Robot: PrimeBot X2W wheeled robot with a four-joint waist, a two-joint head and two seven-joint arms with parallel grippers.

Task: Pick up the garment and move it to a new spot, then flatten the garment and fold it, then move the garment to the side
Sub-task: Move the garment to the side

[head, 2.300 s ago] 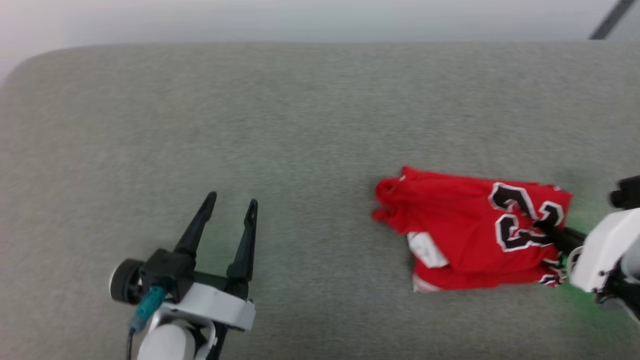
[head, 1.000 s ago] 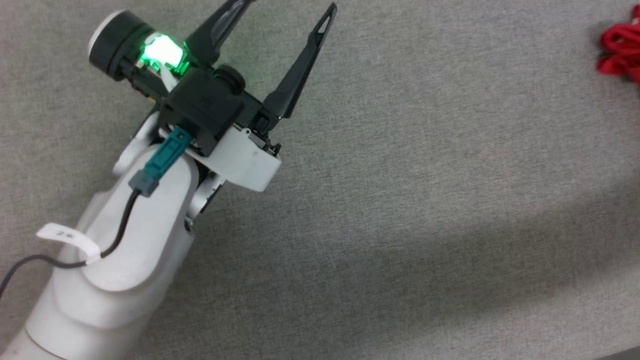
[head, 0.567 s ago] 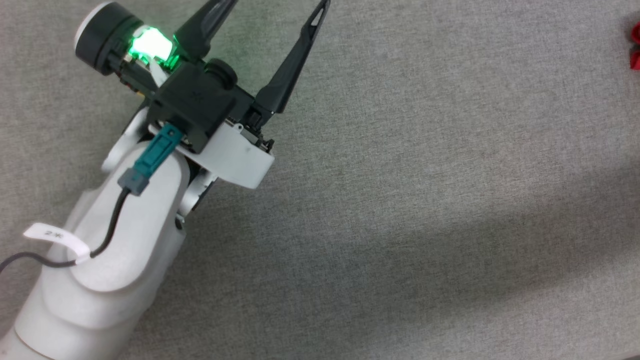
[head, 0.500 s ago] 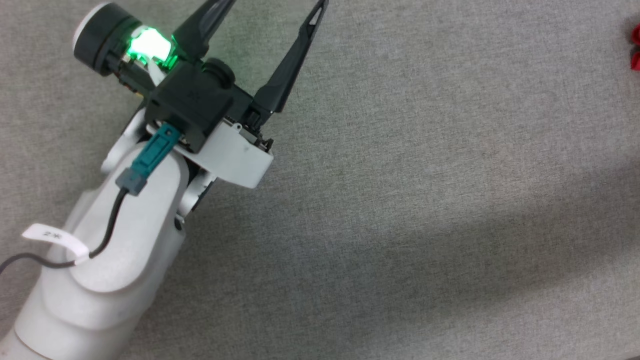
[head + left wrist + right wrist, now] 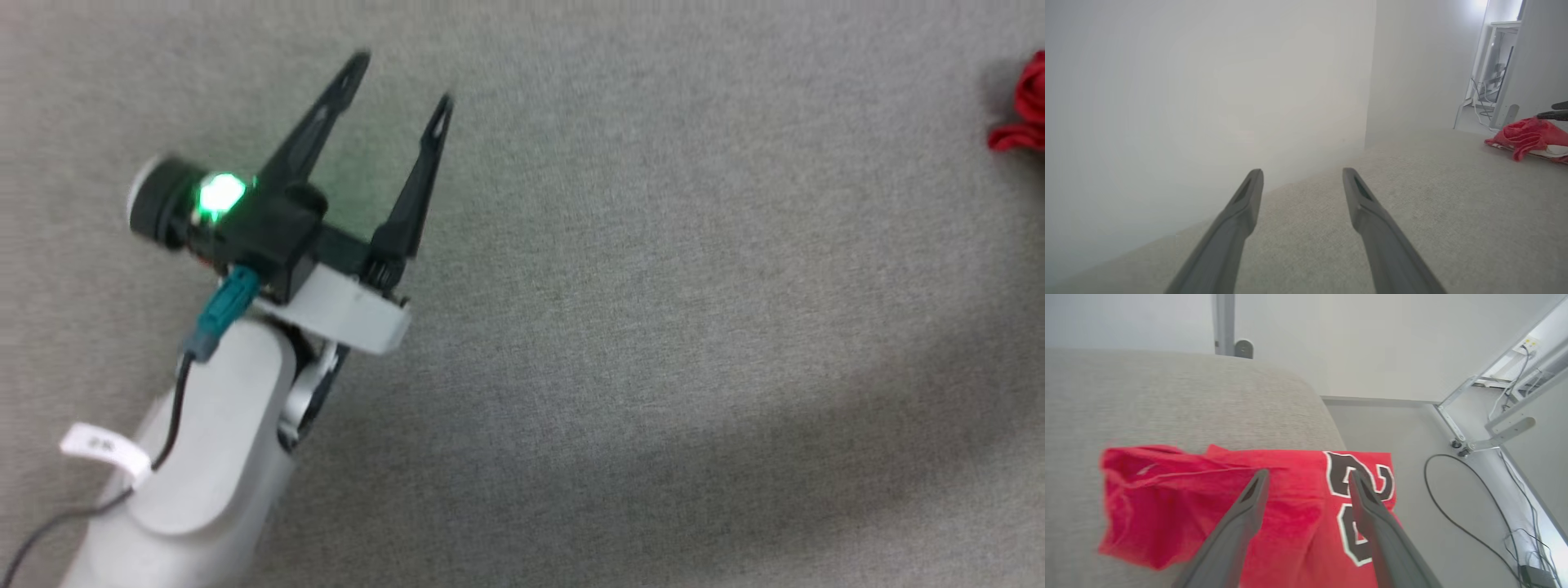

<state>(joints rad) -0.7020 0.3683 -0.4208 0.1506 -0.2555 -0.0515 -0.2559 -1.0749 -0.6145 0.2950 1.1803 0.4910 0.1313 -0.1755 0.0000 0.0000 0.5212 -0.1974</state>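
The garment [image 5: 1167, 498] lies folded and a little rumpled on the grey fabric surface [image 5: 1167, 396], red with a black, white-outlined number [image 5: 1359, 498] facing up. In the right wrist view my right gripper [image 5: 1308, 473] is open just above it, one finger over the plain red cloth and the other over the number. The numbered end sits at the surface's rounded edge. My left gripper [image 5: 400, 82] is open and holds nothing, far to the left of the garment [image 5: 1024, 114], which shows as a red bunch at the head view's right edge. The left wrist view has the left gripper [image 5: 1301, 173] low over the surface and the garment [image 5: 1527, 134] far right.
Beyond the rounded edge of the surface is pale floor with a black cable [image 5: 1453, 522] and a metal frame foot [image 5: 1490, 437]. A white wall [image 5: 1208, 102] stands close behind the surface. Bare grey surface [image 5: 694, 286] stretches between the left gripper and the garment.
The head camera has swung from the garment to the left arm. In the last half second the left gripper sits lower in that view, and slightly more of the red bunch shows.
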